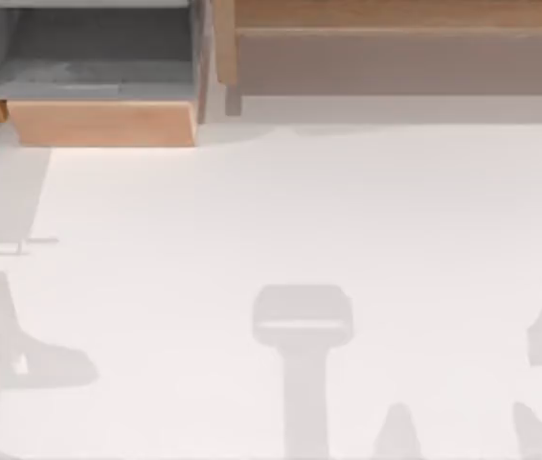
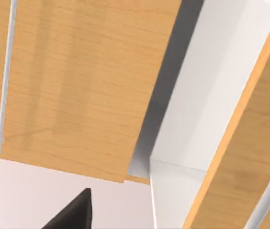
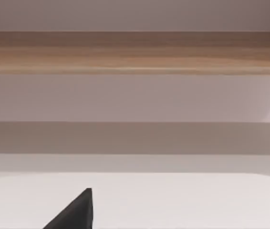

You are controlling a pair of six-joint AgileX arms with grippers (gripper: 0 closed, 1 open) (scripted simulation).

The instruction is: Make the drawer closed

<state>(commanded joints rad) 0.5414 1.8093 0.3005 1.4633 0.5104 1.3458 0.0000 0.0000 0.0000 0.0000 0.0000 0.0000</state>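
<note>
You're pre-contact: drawer point(image 1: 103, 123) sits open upper left, so push its front in; can't tell either gripper's state.

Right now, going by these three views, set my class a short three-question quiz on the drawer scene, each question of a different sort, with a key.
1. True or false: the drawer is pushed fully in.
2. Multiple choice: in the top view, the drawer sits at the table's A) far left, B) far right, C) near middle.
3. Fill in: to the right of the drawer runs a long wooden ____ with a grey-brown recess.

Key:
1. False: its tan front panel stands out and the grey inner floor is exposed.
2. A.
3. Shelf.
</note>
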